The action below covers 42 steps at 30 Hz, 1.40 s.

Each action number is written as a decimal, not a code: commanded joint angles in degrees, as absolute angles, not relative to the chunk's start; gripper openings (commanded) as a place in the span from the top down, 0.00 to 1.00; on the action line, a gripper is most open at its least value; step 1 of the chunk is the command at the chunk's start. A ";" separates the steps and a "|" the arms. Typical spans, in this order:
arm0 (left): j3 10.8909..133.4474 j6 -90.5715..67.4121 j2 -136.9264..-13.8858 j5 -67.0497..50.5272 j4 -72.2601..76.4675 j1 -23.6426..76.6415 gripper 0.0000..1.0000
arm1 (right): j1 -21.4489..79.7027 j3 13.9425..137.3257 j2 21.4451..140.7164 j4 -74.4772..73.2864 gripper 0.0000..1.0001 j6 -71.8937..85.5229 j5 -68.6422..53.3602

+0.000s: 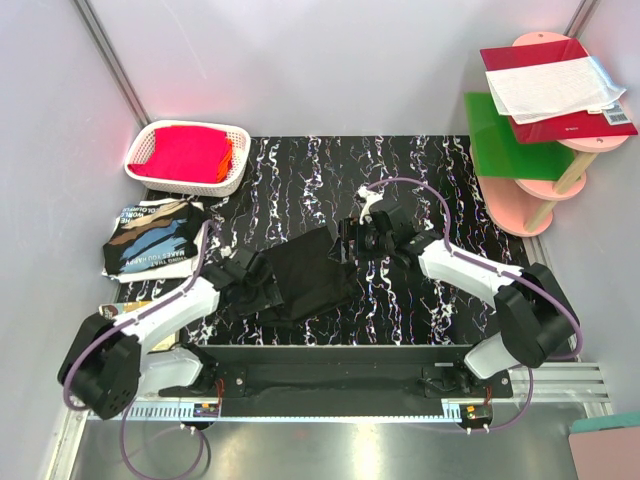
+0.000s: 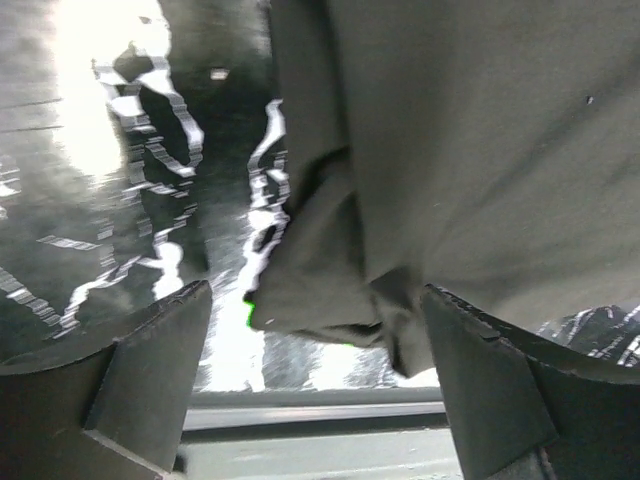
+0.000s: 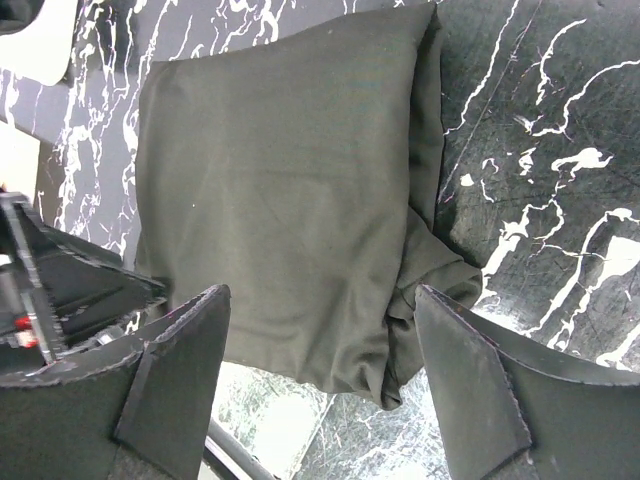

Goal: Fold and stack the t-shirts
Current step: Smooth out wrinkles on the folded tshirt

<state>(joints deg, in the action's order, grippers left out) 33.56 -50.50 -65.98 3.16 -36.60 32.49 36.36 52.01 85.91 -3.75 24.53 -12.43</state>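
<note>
Folded t-shirt (image 1: 305, 275) was found lying flat near the middle of the black marbled mat (image 1: 420, 180), plain dark side up, as a rough rectangle. A bunched, rumpled fold was noted along 1 edge in both wrist views.

Left gripper (image 1: 243, 283) was set low at the shirt's left edge. Its fingers (image 2: 150, 380) were spread wide, with the cloth's edge lying between and beyond them. Nothing was pinched. Contact with the cloth could not be judged.

Right gripper (image 1: 362, 237) was held at the shirt's far right corner. Its fingers (image 3: 470, 380) were likewise spread wide, the shirt was seen beneath them, and nothing was clamped.

Printed t-shirt (image 1: 150, 240) was recorded folded at the mat's left edge, blue, tan and white print and white lettering facing up, well apart from the centre shirt.

A white basket (image 1: 228, 183) with red cloth (image 1: 185, 152) inside was noted at the far left corner. A pink shelf stand (image 1: 520, 205) was noted at the mat's far right corner.
</note>
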 commanded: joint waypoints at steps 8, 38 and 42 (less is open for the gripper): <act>32.34 -56.59 -79.08 -8.08 -17.59 38.75 1.00 | 36.21 51.86 84.11 -4.48 0.25 25.75 -9.14; 63.53 -36.91 -83.65 11.32 -33.74 41.14 1.00 | 30.85 41.04 73.10 -15.03 1.00 36.38 8.35; 71.79 -36.30 -97.42 14.23 -43.65 34.47 1.00 | 30.41 42.18 79.00 -15.29 1.00 38.58 7.73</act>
<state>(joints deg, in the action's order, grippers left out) 64.99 -39.00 -86.15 6.85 -32.69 39.27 31.05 41.10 74.11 -14.92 34.81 6.55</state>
